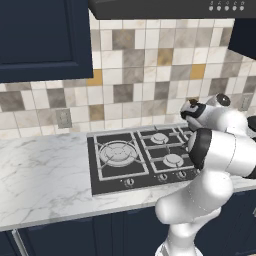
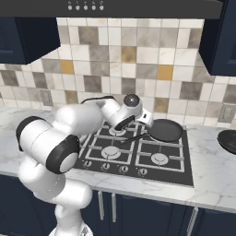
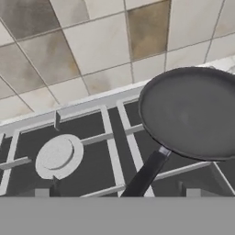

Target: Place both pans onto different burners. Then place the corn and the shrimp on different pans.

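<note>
The black-handled pan [image 2: 165,130] sits on the cooktop's [image 2: 179,173] back right corner; rigid, weighty, so best taken by its long handle [image 3: 146,174]. The gripper [image 2: 148,117] stands wide, empty.

Black-handled pan [image 2: 165,130] seated on the cooktop's [image 2: 133,154] back right grate, its long handle [image 3: 146,174] reaching forward and left over the grate bars, across the lane between the back burners. Silver-capped back burner [image 3: 58,155] beside it uncovered. Front burners [image 2: 158,158] and large multi-ring burner [image 1: 117,151] likewise bare. Second dark pan [image 2: 228,140] parked on the counter well right of the cooktop. Wide marble counter [image 1: 42,175] left of the cooktop. Range hood [image 2: 138,8] hanging high above.
</note>
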Robot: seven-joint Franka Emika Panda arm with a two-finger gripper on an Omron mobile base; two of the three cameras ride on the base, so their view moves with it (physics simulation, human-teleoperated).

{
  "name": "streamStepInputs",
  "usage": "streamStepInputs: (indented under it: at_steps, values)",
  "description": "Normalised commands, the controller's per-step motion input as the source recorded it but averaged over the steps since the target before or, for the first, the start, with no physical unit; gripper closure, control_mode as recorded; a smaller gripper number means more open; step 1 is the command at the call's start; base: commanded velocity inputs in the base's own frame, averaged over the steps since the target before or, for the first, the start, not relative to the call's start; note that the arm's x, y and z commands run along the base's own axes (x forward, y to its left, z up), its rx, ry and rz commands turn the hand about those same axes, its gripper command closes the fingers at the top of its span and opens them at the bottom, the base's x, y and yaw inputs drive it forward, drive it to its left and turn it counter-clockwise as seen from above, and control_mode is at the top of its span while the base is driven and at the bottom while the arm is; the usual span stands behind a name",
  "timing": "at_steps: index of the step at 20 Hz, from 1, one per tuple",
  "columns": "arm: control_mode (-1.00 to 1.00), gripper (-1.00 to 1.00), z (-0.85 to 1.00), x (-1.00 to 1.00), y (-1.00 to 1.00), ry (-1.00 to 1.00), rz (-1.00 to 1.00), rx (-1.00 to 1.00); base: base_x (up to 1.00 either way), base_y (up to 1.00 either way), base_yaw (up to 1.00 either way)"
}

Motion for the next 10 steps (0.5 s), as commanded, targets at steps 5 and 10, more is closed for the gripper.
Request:
streamStepInputs:
  at_steps: [5,10]
  values:
    - [-1.0,-1.0,0.26,-0.12,0.38,0.0,0.14,-0.17,0.0,0.0,0.0]
    - [-1.0,-1.0,0.22,-0.03,0.49,0.0,0.0,-0.17,0.0,0.0,0.0]
